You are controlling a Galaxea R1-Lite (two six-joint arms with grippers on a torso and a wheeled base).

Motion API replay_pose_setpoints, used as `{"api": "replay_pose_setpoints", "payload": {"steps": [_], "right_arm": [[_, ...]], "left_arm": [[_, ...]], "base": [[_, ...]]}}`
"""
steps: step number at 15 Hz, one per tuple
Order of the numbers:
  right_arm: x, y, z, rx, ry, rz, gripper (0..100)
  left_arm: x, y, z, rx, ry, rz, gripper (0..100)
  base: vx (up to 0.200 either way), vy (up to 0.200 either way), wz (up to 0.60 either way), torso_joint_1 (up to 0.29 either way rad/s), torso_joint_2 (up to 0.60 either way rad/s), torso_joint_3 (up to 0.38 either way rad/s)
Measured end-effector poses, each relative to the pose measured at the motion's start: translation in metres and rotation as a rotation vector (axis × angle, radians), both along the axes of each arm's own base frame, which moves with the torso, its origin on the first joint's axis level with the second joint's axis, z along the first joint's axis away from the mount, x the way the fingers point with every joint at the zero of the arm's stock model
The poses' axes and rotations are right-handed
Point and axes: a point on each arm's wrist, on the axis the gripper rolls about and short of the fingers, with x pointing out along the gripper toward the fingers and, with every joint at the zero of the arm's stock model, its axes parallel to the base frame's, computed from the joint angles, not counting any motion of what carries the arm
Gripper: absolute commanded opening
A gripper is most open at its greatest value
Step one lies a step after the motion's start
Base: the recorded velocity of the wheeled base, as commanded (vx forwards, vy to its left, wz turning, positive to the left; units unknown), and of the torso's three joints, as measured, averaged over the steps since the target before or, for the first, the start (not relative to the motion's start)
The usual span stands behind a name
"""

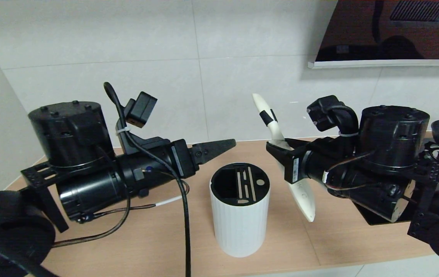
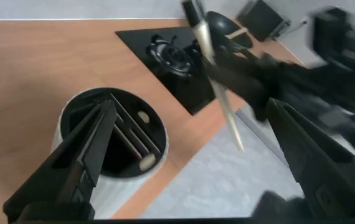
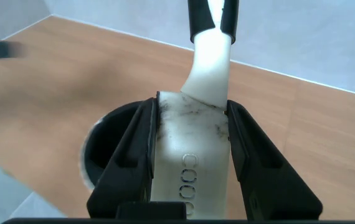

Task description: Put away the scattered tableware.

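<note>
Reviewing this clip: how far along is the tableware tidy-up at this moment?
Done: nothing visibly stored; the white ribbed cylindrical holder looks unfilled under its black slotted top. In hand: the right gripper is shut on a white knife with a black-banded handle, tilted beside the holder. The left gripper is open near the holder. Left: lower the knife into a slot and release.

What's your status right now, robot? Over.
Left gripper open, empty, beside the white holder. Right gripper shut on white utensil, tilted, to the holder's right. Nothing over the holder's slots.
</note>
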Motion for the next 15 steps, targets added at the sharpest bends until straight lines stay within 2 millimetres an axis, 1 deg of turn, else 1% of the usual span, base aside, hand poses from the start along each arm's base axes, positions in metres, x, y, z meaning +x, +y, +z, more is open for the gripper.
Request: {"api": "replay_pose_setpoints", "payload": {"steps": [2, 3, 6, 15], "right_arm": [[-0.004, 0.008, -0.003, -0.008, 0.006, 0.012, 0], [-0.005, 0.01, -0.005, -0.011, 0.01, 0.017, 0], [-0.009, 0.017, -0.008, -0.016, 0.019, 0.041, 0], [-0.027, 0.039, -0.021, -0.037, 0.055, 0.127, 0]], "left_arm": [[0.007, -0.014, -0.004, -0.095, 0.062, 0.004, 100], [0.009, -0.018, -0.006, -0.115, 0.078, -0.003, 100], [0.014, -0.027, -0.009, -0.16, 0.14, -0.01, 100], [0.026, -0.044, -0.018, -0.173, 0.155, 0.019, 100]], "base": [[0.0, 0.0, 0.0, 0.0, 0.0, 0.0], [0.0, 0.0, 0.0, 0.0, 0.0, 0.0], [0.0, 0.0, 0.0, 0.0, 0.0, 0.0], [0.0, 0.0, 0.0, 0.0, 0.0, 0.0]]}}
